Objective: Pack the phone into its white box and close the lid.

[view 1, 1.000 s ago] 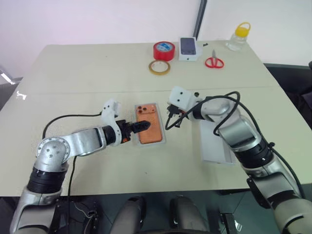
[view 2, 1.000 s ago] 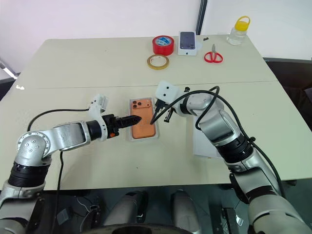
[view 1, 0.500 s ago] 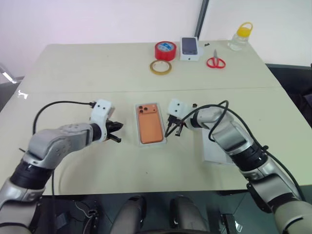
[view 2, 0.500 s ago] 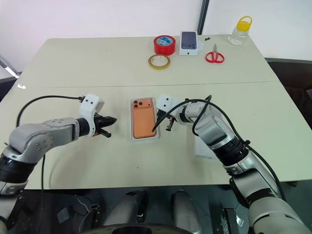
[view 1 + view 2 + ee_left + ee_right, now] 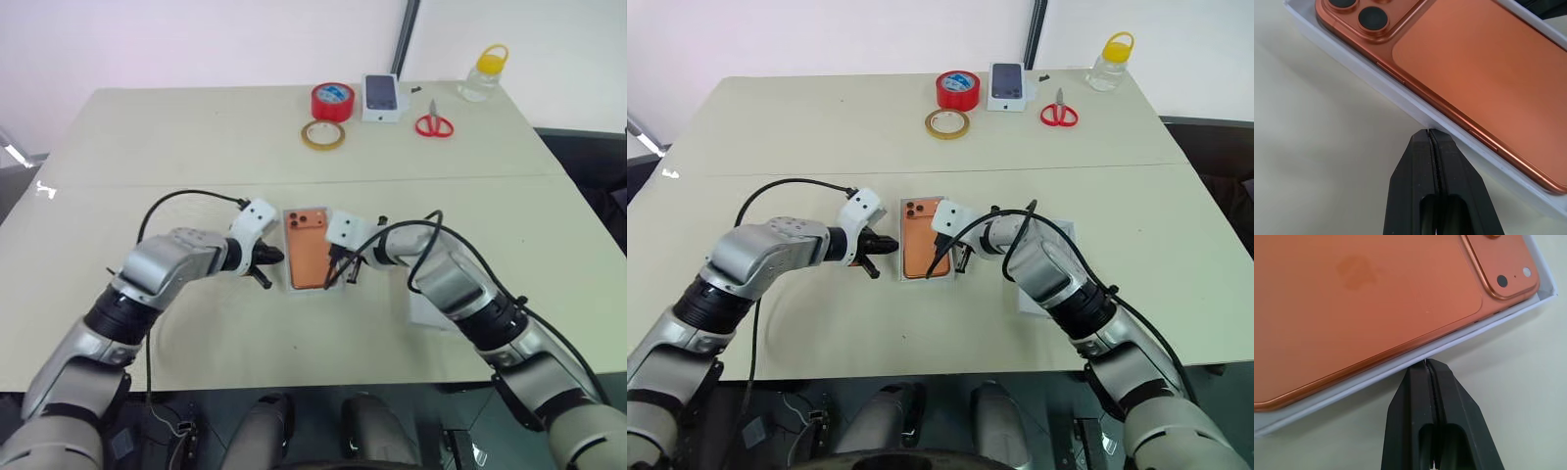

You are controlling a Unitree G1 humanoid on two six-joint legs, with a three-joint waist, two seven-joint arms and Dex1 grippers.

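The orange phone (image 5: 310, 251) lies back up, lenses toward the far side, inside the shallow white box (image 5: 291, 282) at mid-table. My left gripper (image 5: 277, 258) is shut and empty, and its tip (image 5: 1429, 133) meets the box's left wall (image 5: 1400, 95). My right gripper (image 5: 338, 270) is also shut and empty, with its tip (image 5: 1427, 364) against the box's right wall (image 5: 1484, 328). The lid (image 5: 424, 311) lies flat to the right, mostly hidden under my right forearm.
Along the far edge stand a red tape roll (image 5: 331, 100), a yellowish tape ring (image 5: 321, 134), a small white box with a dark phone picture (image 5: 381, 97), red scissors (image 5: 431, 124) and a yellow-capped bottle (image 5: 482, 71). Black cables loop off both wrists.
The left gripper moved off the phone, swung out left, then came back to the box's left wall and shut. The right gripper sank beside the right wall.
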